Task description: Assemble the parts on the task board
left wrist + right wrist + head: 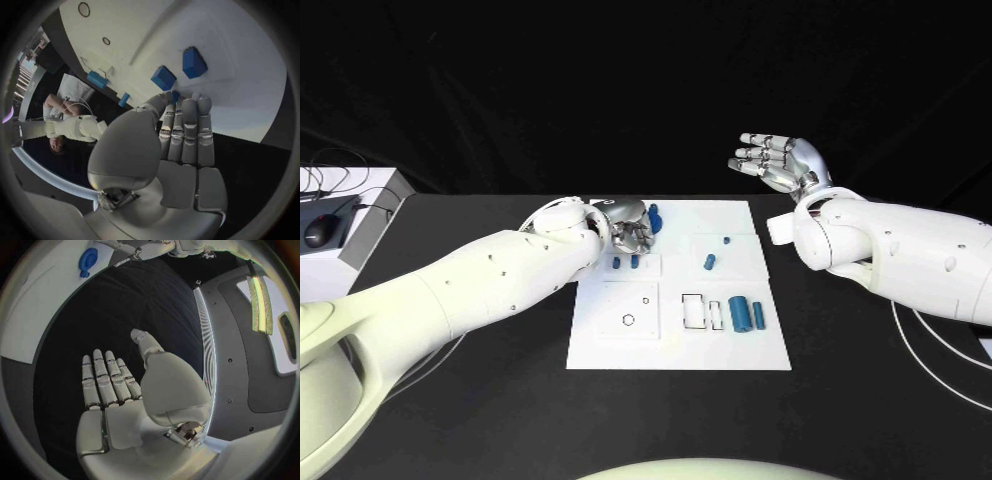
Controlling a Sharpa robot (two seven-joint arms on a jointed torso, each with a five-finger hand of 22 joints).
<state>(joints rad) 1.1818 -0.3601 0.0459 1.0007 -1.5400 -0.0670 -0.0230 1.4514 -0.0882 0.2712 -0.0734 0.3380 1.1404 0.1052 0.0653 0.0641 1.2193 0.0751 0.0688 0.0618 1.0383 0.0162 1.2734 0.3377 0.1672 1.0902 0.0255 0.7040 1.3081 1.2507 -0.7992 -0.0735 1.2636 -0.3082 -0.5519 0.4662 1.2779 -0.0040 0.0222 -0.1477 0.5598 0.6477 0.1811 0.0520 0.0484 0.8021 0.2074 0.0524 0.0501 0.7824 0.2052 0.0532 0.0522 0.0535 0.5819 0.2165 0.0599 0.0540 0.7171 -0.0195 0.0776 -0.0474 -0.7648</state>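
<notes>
Task board: white plate at the table's middle, printed with outlines and holes. Parts: small blue pieces, spread over the board; two short ones stand just beside the left hand, one sits near the middle, a smaller one beyond it, and two long cylinders lie side by side toward the right edge beside a rectangular outline. Left hand: low over the board's far-left corner, fingers held together and extended, tips at or touching the board next to the two blue blocks in the wrist view; whether a small blue piece is pinched under the tips cannot be told. Right hand: raised well clear beyond the board, palm open, fingers apart, holding nothing. Handling, judged: parts look light, rigid, smooth moulded plastic, likely to slip or tip under a sideways nudge; not fragile. Best taken across the short sides with a fingertip pinch; cylinders by mid-length, since they may roll.
</notes>
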